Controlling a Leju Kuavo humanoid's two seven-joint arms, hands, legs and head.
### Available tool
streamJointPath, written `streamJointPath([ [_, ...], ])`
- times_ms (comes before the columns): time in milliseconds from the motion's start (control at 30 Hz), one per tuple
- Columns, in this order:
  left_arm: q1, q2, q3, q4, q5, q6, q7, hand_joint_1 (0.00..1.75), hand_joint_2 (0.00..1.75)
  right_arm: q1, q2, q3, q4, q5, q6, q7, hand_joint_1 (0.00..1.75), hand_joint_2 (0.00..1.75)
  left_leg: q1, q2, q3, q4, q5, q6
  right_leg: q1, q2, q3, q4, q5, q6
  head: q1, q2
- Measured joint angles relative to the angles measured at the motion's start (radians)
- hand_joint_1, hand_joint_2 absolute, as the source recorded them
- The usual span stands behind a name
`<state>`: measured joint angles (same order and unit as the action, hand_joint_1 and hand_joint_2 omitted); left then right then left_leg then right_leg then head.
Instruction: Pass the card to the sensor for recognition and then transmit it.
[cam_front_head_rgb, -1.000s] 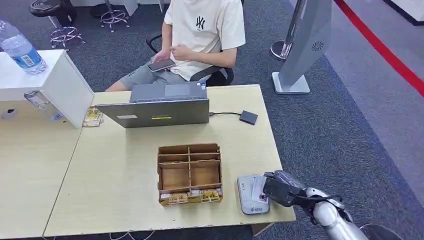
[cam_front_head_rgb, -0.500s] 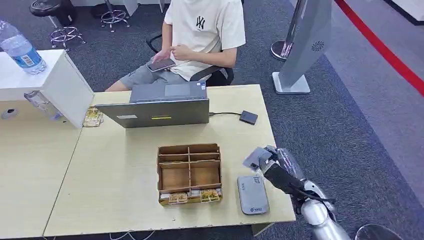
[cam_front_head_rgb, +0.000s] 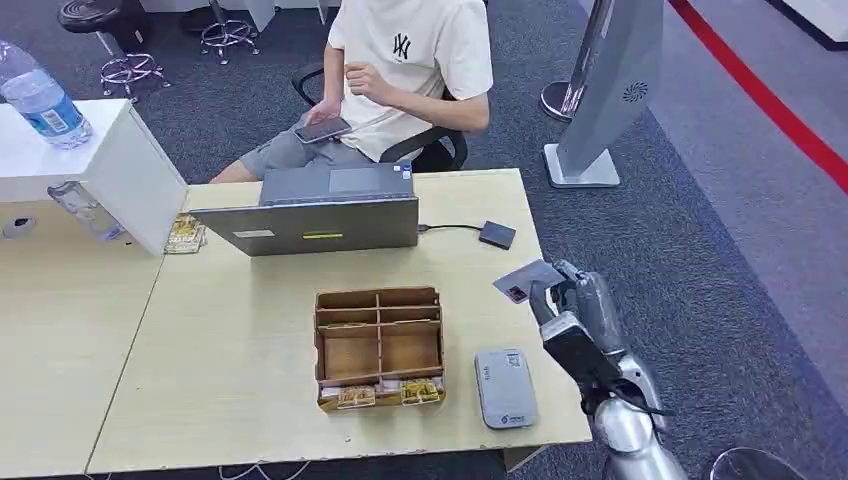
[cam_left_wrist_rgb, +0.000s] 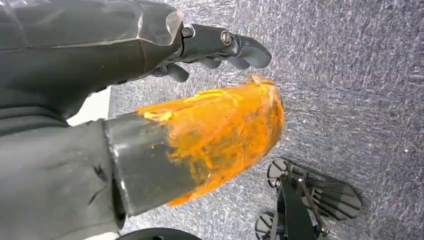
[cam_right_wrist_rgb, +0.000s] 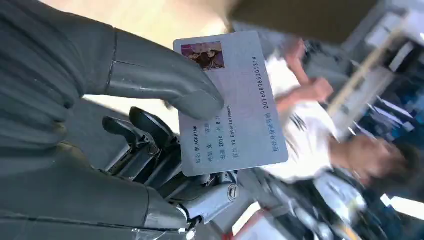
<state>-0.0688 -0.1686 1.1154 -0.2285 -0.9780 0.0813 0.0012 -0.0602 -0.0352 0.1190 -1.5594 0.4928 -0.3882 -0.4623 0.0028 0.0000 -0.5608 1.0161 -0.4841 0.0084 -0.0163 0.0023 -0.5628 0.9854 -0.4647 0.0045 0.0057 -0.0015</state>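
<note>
Two arms are ours, and from the head view we are seeing the right hand (cam_front_head_rgb: 578, 305) raised over the table's (cam_front_head_rgb: 250, 340) right edge, pinching the card (cam_front_head_rgb: 527, 279) by one end. The card is sitting in the air, tilted, well above the tabletop and apart from the sensor (cam_front_head_rgb: 504, 388), which is lying flat near the table's front edge, just right of the box (cam_front_head_rgb: 379, 347). The box is standing mid-table with its compartments facing up and small items showing in its front row. Behind it a laptop (cam_front_head_rgb: 318, 213) is sitting with a cable running to a small black unit (cam_front_head_rgb: 497, 235). A person (cam_front_head_rgb: 400, 75) is sitting beyond the table in a chair, with a phone (cam_front_head_rgb: 322, 130) on the lap. At far left a bottle (cam_front_head_rgb: 42, 100) is standing on a white stand (cam_front_head_rgb: 90, 165).

From the left wrist view we are looking down at grey carpet (cam_left_wrist_rgb: 350, 90). Our left hand (cam_left_wrist_rgb: 150, 100) is hanging over it, the dark fingers (cam_left_wrist_rgb: 235, 47) curled inward with nothing between them, and the thumb is wearing an orange covering.

From the right wrist view we are holding the card (cam_right_wrist_rgb: 231, 102) with the thumb pressing on its printed face and the fingers (cam_right_wrist_rgb: 165, 165) supporting it from behind. A small photo and lines of print are showing on the card. The blurred person (cam_right_wrist_rgb: 320, 130) is sitting beyond it.
</note>
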Motion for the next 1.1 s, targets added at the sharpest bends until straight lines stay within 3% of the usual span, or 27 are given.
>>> streamJointPath([
  [167,-0.005,0.001,-0.001,0.0,-0.046,-0.005,-0.004,0.0,0.0,-0.042,0.05,0.039,-0.054,0.186,-0.155,-0.038,1.75,1.75,0.0,0.0,0.0,-0.001,0.0,0.0,0.0,0.001,0.0,0.001,0.0,0.0,0.0,0.0],
  [333,-0.012,0.001,-0.016,0.0,-0.093,-0.016,-0.001,0.0,0.0,-0.191,0.091,0.168,0.021,0.425,-0.29,0.0,1.75,1.75,0.0,0.002,0.001,-0.001,0.002,-0.001,0.0,0.002,0.0,0.001,0.001,-0.002,0.0,0.0],
  [433,-0.015,0.002,-0.029,0.0,-0.113,-0.023,0.008,0.0,0.0,-0.298,0.129,0.229,0.109,0.537,-0.297,0.025,1.75,1.75,0.0,0.001,0.001,-0.001,0.003,-0.001,0.0,0.001,0.0,0.002,0.002,-0.002,0.0,0.0],
  [533,-0.015,0.002,-0.038,0.0,-0.119,-0.027,0.008,0.0,0.0,-0.353,0.156,0.26,0.166,0.551,-0.3,0.032,1.75,1.75,0.0,-0.001,0.001,-0.001,0.003,-0.002,0.0,-0.001,0.0,0.002,0.002,-0.002,0.0,0.0],
  [767,-0.015,0.003,-0.046,0.0,-0.126,-0.028,0.008,0.0,0.0,-0.393,0.176,0.28,0.222,0.595,-0.301,0.033,1.75,1.75,0.0,-0.001,-0.001,-0.001,0.003,-0.001,0.0,0.0,0.0,0.001,0.001,-0.002,0.0,0.0],
  [900,-0.017,0.006,-0.061,0.0,-0.147,-0.04,0.01,0.0,0.0,-0.462,0.201,0.281,0.32,0.779,-0.302,0.084,1.75,1.75,0.0,0.0,0.0,-0.001,0.003,-0.001,0.0,0.0,-0.001,0.001,0.002,-0.002,0.0,0.0],
  [967,-0.017,0.006,-0.069,0.0,-0.16,-0.047,0.011,0.0,0.0,-0.508,0.211,0.28,0.377,0.902,-0.302,0.134,1.75,1.75,0.0,0.0,0.0,0.0,0.004,-0.002,0.0,0.0,-0.001,0.001,0.002,-0.002,0.0,0.0],
  [1100,-0.017,0.008,-0.079,0.0,-0.174,-0.05,0.012,0.0,0.0,-0.571,0.211,0.286,0.456,1.031,-0.302,0.248,1.75,1.75,0.0,0.0,-0.001,0.0,0.004,-0.002,0.0,0.0,-0.001,0.002,0.003,-0.002,0.0,0.0],
])
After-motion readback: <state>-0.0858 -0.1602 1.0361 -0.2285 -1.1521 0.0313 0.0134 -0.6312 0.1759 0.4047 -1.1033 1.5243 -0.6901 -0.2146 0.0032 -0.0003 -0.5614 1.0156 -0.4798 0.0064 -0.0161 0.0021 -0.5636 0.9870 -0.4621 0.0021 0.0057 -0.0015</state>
